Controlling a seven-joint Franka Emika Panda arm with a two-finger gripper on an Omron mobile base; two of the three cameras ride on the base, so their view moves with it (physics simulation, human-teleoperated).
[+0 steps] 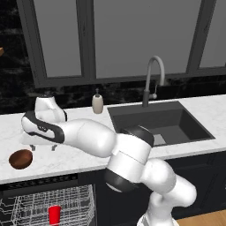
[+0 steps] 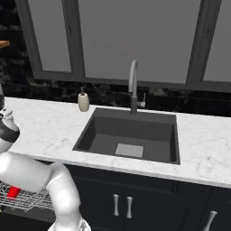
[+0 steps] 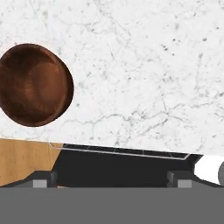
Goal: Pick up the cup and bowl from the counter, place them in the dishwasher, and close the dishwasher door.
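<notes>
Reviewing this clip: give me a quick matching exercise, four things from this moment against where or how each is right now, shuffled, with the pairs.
Things:
1. cup
2. bowl
3. soap dispenser
4. claw

States:
A. on the counter near its front edge
B. open, empty, above the counter
C. in the dishwasher rack
D. standing behind the sink's left corner

Pairs: 1-C, 2-A, 3-D, 4-B

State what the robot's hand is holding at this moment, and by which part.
Nothing. The hand is open above the counter, with the bowl lying apart from it and the cup already in the dishwasher rack.
</notes>
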